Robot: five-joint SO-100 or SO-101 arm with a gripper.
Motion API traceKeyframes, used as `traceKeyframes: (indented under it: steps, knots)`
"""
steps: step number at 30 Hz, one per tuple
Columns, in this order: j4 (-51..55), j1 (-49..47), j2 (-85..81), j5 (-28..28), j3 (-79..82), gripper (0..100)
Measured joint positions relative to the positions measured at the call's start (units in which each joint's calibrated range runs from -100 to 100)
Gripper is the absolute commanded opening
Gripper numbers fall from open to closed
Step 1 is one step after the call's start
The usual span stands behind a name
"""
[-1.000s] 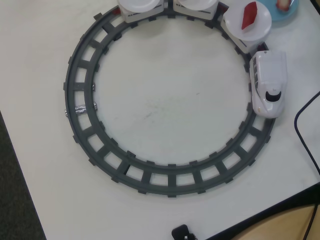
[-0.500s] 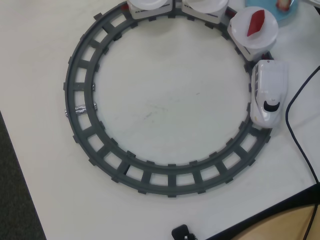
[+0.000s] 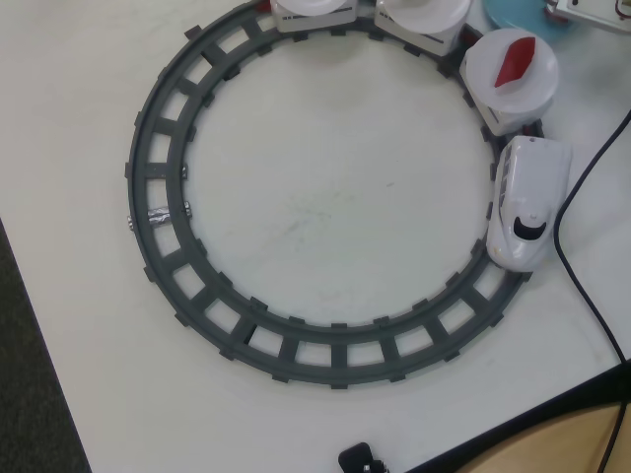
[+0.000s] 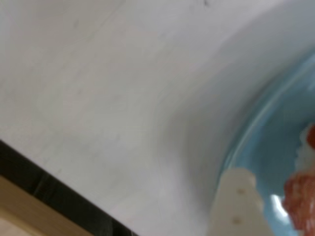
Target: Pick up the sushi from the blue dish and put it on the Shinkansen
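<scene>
In the wrist view, which is blurred, the blue dish [image 4: 275, 147] fills the right side. The sushi [image 4: 301, 199], pinkish-red and white, lies on it at the right edge. My gripper [image 4: 278, 201] hangs low over the dish. One white finger [image 4: 238, 206] stands just left of the sushi with a strip of blue between them, and the other finger is out of frame. The jaws stand apart, holding nothing. In the overhead view the Shinkansen [image 3: 527, 202] sits on the right of the track. Only a slice of the blue dish [image 3: 513, 15] shows at the top right.
The grey circular track [image 3: 158, 197] rings the table's middle. The car behind the train carries a white plate [image 3: 498, 84] with a red leaf-shaped piece [image 3: 515, 61]; two more plate cars stand at the top edge. A black cable [image 3: 582, 187] runs along the right. The table edge [image 3: 513, 429] is at bottom right.
</scene>
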Motion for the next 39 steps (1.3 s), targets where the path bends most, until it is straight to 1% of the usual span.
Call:
traceKeyframes:
  steps: [3,7,10,17,24,27,32,36,39]
  knots:
    - [0.00,-0.08,0.00,0.00,0.00,20]
    - [0.00,-0.39,0.00,0.10,0.00,8]
    - [0.00,-0.63,0.17,0.10,-0.09,3]
    - [0.09,-0.63,2.19,-0.10,-1.98,2]
    - [1.66,0.16,0.59,-0.31,-2.70,2]
    - [3.32,1.97,-5.73,-0.47,-2.70,2]
    - [6.82,1.34,-21.81,-0.31,-0.36,2]
    - [7.09,1.65,-35.54,-0.21,8.01,2]
    - [7.09,-0.24,-46.23,-0.21,16.48,2]
